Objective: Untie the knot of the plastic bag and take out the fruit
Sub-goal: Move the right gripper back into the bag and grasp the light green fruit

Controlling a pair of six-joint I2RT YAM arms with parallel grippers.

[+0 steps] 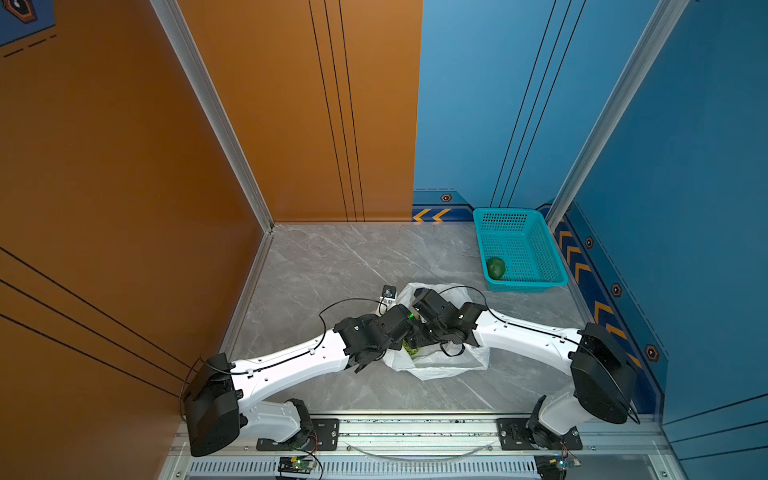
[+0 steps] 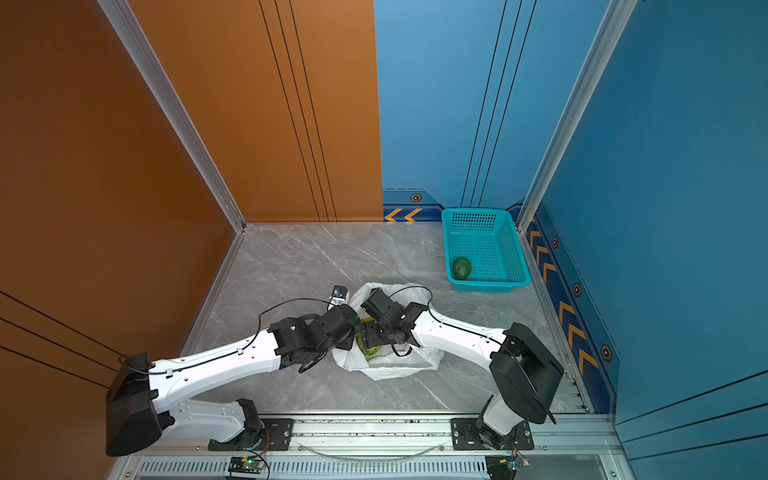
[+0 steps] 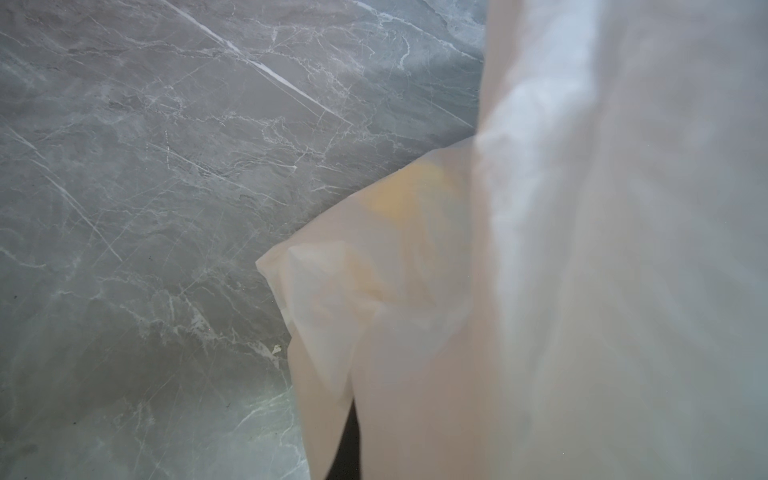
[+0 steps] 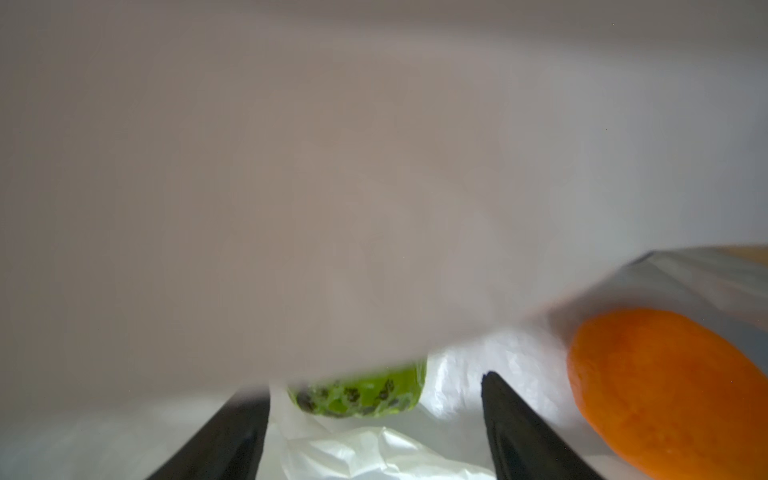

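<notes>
Well into the unloading here: the thin, translucent white plastic bag [image 1: 440, 368] lies slumped and open-mouthed on the grey marble tabletop [image 1: 332, 266] with no knot to be seen, so the untying looks done. One dark green fruit [image 1: 496, 268] sits in the teal perforated basket [image 1: 528, 286] at the far right. Inside the bag, the right gripper [image 4: 376, 390] has its jaws wide apart on either side of a bright green scaly fruit [image 4: 361, 401], with nothing gripped yet. A smooth orange fruit [image 4: 665, 386] lies just beside it. The left gripper [image 1: 401, 322] is closed, apparently pinching bag film. At least two fruits are left to lift out.
</notes>
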